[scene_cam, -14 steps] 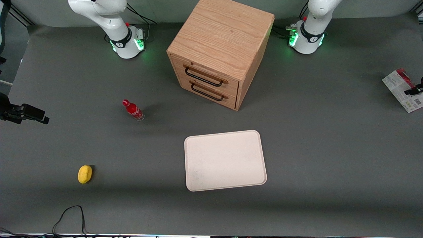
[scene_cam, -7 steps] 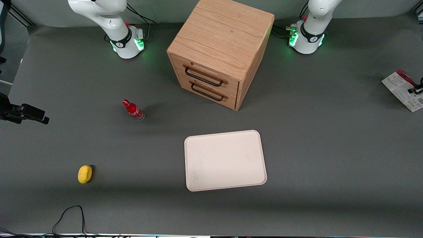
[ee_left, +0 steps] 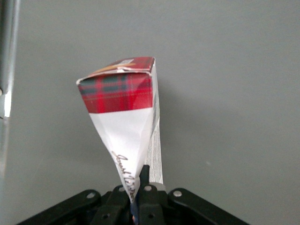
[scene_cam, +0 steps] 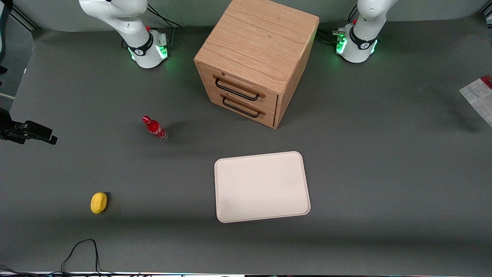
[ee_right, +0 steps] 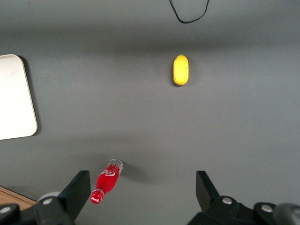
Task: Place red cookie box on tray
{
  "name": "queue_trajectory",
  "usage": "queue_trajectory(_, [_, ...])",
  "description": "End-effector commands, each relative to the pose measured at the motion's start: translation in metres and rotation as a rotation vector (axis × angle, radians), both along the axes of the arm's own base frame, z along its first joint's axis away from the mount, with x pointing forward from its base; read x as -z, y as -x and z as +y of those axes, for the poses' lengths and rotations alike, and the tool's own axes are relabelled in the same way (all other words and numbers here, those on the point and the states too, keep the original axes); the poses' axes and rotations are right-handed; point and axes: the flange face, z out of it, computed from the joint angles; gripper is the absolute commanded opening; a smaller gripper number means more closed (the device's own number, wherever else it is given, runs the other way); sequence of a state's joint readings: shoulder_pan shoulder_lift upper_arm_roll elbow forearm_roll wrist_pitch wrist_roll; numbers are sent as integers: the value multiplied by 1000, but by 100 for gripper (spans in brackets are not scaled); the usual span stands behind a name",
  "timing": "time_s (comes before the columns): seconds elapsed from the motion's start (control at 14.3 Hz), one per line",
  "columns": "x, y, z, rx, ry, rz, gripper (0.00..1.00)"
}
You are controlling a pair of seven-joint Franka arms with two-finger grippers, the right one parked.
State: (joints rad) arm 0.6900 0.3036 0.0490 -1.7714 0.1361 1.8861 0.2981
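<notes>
The black two-finger gripper [ee_left: 139, 194] is clamped on the thin red-tartan-and-white cardboard cookie box [ee_left: 125, 123], pinching one end so the carton hangs clear above the grey bench [scene_cam: 384, 173] at the working arm's edge. It looks light, and it creases under the pinch. The flat cream-white rimmed tray [scene_cam: 262, 186] waits well apart.

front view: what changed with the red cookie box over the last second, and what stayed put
The thin flat red cookie box, pinched at its end by the black two-finger gripper, has slid toward the working arm's edge of the front view, so only part of it shows there and the gripper has left that view. The cream-white rectangular tray, oak-coloured wooden cabinet, small red bottle and yellow lemon-shaped object have not moved.
</notes>
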Motion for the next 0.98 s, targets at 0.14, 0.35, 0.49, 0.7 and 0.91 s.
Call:
queue_trajectory(0.14, [-139,-49,-40,55,-8,39,0])
queue_trajectory(0.35, [-210,-60,-78,86,-1,45,0])
queue_trajectory(0.49, [-229,-76,-115,133,1,48,0])
queue_trajectory(0.7, [-234,-107,-183,184,-8,46,0])
queue_trajectory(0.91, [-234,-137,-277,218,-23,44,0])
